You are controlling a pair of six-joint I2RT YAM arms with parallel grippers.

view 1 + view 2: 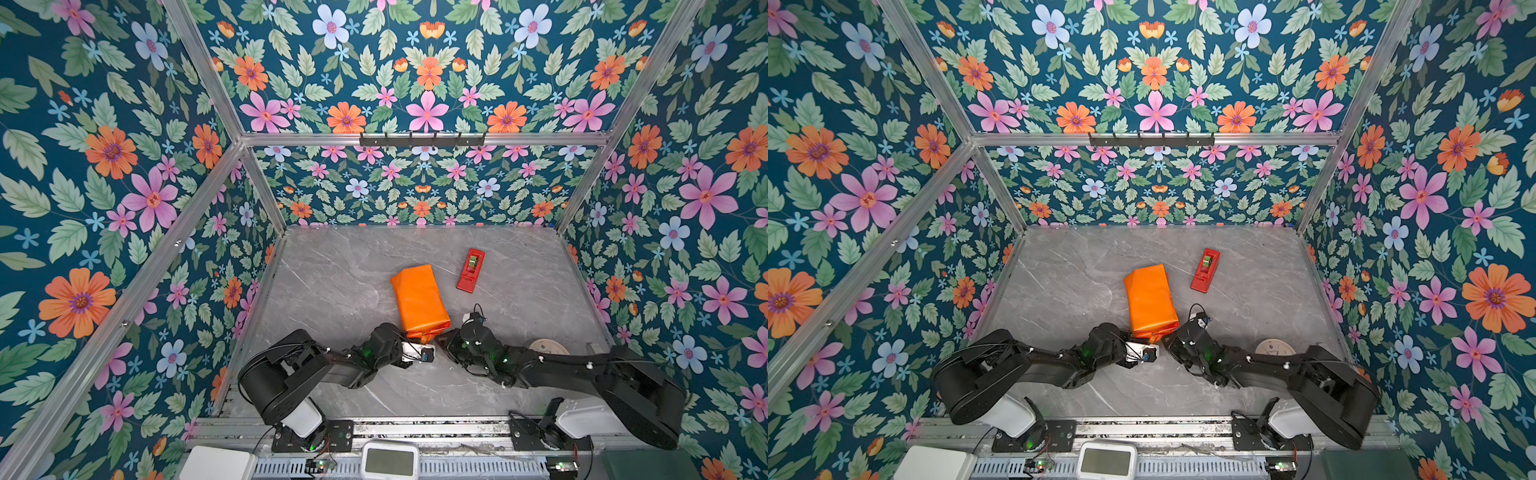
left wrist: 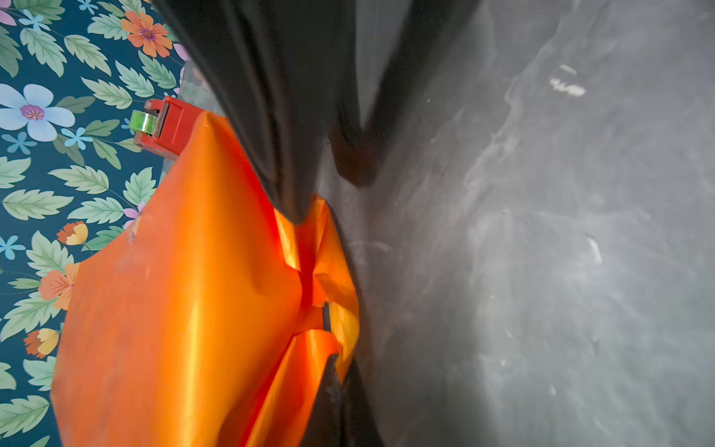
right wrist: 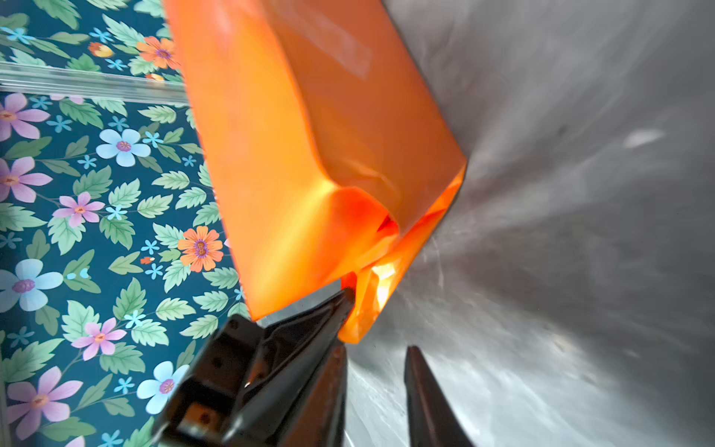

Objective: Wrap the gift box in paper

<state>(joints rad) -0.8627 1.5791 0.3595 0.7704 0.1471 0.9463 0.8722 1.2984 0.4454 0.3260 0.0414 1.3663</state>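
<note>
1. Orange glossy paper (image 1: 419, 299), folded into a boxy parcel, lies mid-desk (image 1: 332, 270).
2. Left end effector (image 1: 429, 341) is clenched on the parcel's 6 o'clock end flap.
3. Right end effector (image 3: 375, 387), at 5 o'clock, stands partly open and empty.
4. Red tape dispenser (image 1: 471, 270) lies at 2 o'clock.

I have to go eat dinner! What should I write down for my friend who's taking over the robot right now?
Left gripper: shut, fingers tipped against the paper at its near end fold; a pinch can't be confirmed.
Right gripper: open, empty, just short of that fold.
Things: the paper sits mid-table, orange side out; the gift box is hidden, presumably inside. Tape dispenser lies beyond it.
Done: body wrapped, a tape strip stuck on.
To do: near end flaps gape; fold and tape them.
</note>
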